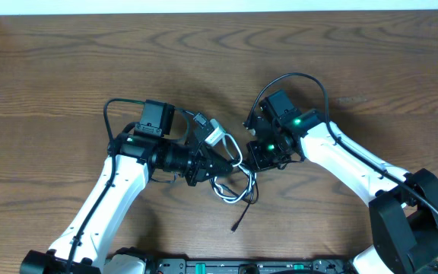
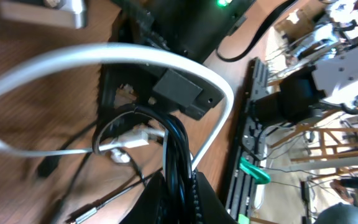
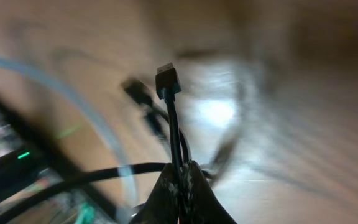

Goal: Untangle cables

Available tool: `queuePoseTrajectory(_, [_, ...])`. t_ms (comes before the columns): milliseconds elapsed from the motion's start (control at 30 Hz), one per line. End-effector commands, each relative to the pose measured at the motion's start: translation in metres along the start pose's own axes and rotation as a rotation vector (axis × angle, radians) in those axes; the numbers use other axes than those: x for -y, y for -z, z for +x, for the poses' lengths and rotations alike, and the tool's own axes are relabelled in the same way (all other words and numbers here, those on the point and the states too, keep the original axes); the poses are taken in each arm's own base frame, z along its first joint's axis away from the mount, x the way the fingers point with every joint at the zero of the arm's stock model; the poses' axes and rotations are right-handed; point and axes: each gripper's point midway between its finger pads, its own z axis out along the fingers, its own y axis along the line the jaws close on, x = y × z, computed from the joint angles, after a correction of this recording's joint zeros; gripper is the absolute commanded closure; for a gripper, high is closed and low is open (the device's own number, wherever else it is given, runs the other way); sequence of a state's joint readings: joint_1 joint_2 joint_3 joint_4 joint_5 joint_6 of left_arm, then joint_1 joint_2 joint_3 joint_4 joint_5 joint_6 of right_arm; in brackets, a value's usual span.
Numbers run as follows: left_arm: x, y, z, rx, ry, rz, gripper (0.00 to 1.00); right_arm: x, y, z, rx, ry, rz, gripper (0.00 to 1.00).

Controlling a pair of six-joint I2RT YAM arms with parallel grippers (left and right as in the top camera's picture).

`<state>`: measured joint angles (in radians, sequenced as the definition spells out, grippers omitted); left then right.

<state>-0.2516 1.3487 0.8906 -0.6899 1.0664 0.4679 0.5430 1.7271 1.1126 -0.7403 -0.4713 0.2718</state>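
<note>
Your left hand (image 2: pixel 176 182) is pinching shut on several strands of the black cable (image 2: pixel 174 140). Your right hand (image 3: pixel 180 182) is clamping shut on a black strand just below its plug (image 3: pixel 168 79). The white cable (image 2: pixel 166 59) is arching over the left hand, and both cables are hanging tangled between the hands.

Risks:
- You are gripping a bundle, so pulling apart is likely tightening the tangle rather than freeing it.
- The white loop is passing close to the right arm and could be snagging there.
- The hold near the plug may be slipping under load.
</note>
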Motion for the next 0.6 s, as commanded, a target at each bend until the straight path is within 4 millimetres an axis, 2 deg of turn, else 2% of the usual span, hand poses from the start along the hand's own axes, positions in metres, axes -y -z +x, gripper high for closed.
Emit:
queuePoseTrajectory(0, [-0.01,0.002,0.004,-0.016,0.053,-0.06,0.93,0.042,0.009,-0.012,0.072,0.0,0.249,0.99])
queuePoseTrajectory(233, [-0.024,0.003,0.009,-0.037,0.188,-0.142,0.93,0.059,0.015,-0.024,0.138,-0.034,0.355,0.99])
queuePoseTrajectory(500, [-0.027,0.003,0.0,0.005,0.304,-0.152,0.93,0.057,0.017,-0.038,0.2,-0.051,0.352,0.99])
queuePoseTrajectory(533, [-0.028,0.003,0.0,0.007,0.311,-0.152,0.93,0.058,0.018,-0.039,0.206,-0.049,0.357,0.98])
queuePoseTrajectory(567, [-0.028,0.003,-0.001,0.01,0.318,-0.153,0.93,0.059,0.018,-0.041,0.214,-0.048,0.365,0.92])
